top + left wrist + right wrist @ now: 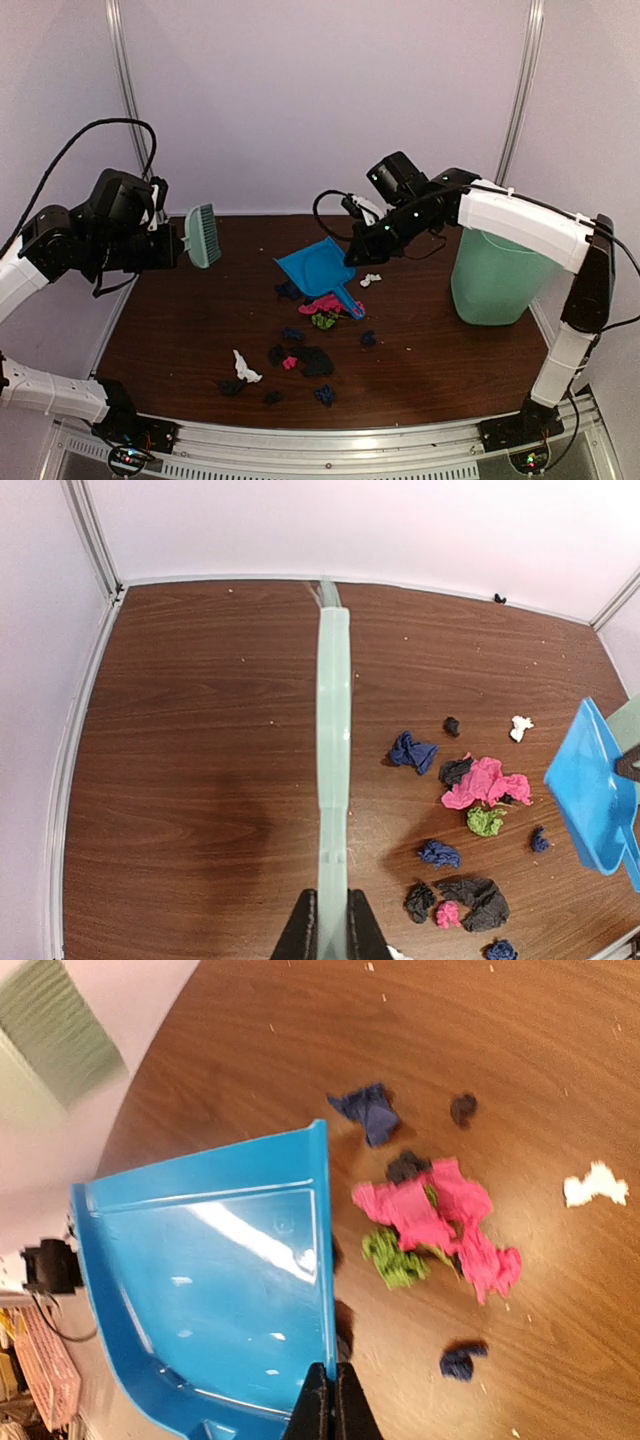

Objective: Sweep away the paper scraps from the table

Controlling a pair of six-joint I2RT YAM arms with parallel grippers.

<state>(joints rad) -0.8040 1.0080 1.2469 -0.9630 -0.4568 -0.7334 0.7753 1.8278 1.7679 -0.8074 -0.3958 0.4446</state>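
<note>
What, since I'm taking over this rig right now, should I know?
Left claw: shut on the mint-green hand brush, raised above the table at left, touching nothing.
Right claw: shut on the blue dustpan, raised above the pile; the pan looks empty.
Paper scraps: all scattered mid-table.
Done: both tools in hand.
Left: brush every scrap into the pan. A green bin stands at right.
</note>
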